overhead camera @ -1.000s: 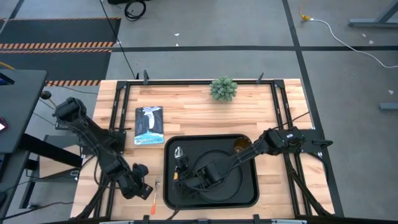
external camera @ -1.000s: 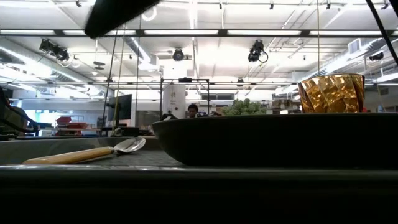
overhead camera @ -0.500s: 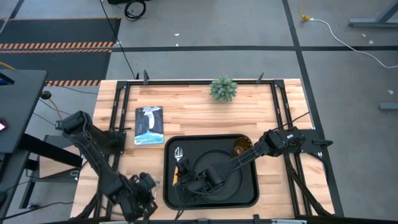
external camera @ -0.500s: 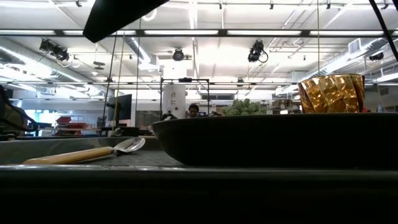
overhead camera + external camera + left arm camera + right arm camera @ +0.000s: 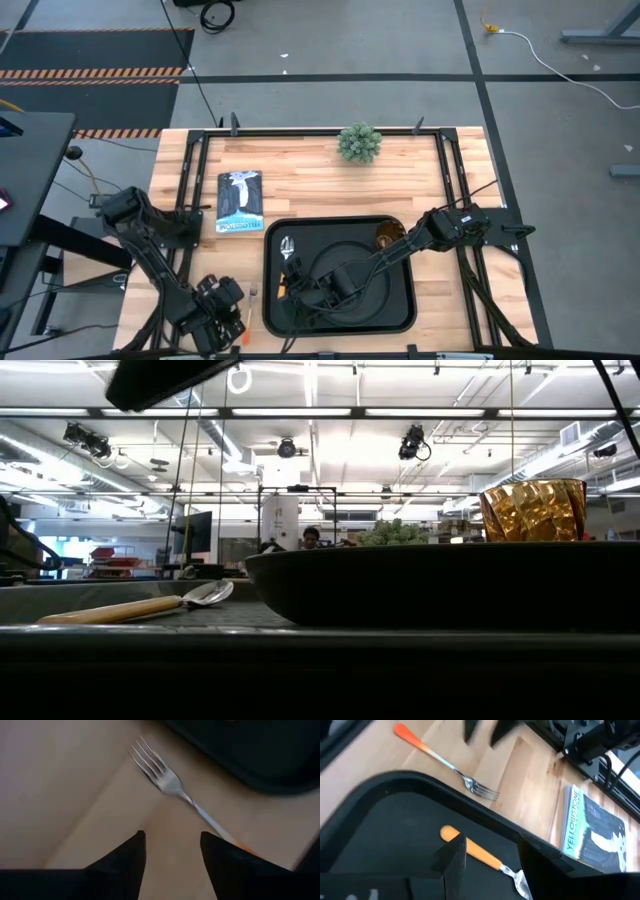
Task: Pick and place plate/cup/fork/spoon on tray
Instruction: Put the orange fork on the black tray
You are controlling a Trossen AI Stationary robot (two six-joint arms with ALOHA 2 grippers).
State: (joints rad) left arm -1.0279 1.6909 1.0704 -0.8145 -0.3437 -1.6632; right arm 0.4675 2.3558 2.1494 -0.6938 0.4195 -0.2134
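Note:
The black tray (image 5: 404, 300) lies at the table's near middle. The round black plate (image 5: 372, 290) rests in it, with the amber cup (image 5: 388, 237) at the tray's far right corner and the spoon (image 5: 287, 258) along its left side. The fork (image 5: 172, 782) lies flat on the wood just left of the tray, orange handle end (image 5: 243, 336) toward the near edge. My left gripper (image 5: 172, 845) is open, just left of the fork (image 5: 247, 318), over the table. My right gripper (image 5: 492, 851) is open above the tray's left part, over the spoon's orange handle (image 5: 470, 847).
A book (image 5: 240, 201) lies left of the tray toward the far side, and a small green plant (image 5: 360, 143) stands at the far edge. Bare wood shows right of the tray. The low view shows the spoon (image 5: 140, 606), plate (image 5: 440, 585) and cup (image 5: 532, 510).
My left gripper has turned beside the fork, ending a little to its left. The fork, the spoon and my right gripper have stayed where they were.

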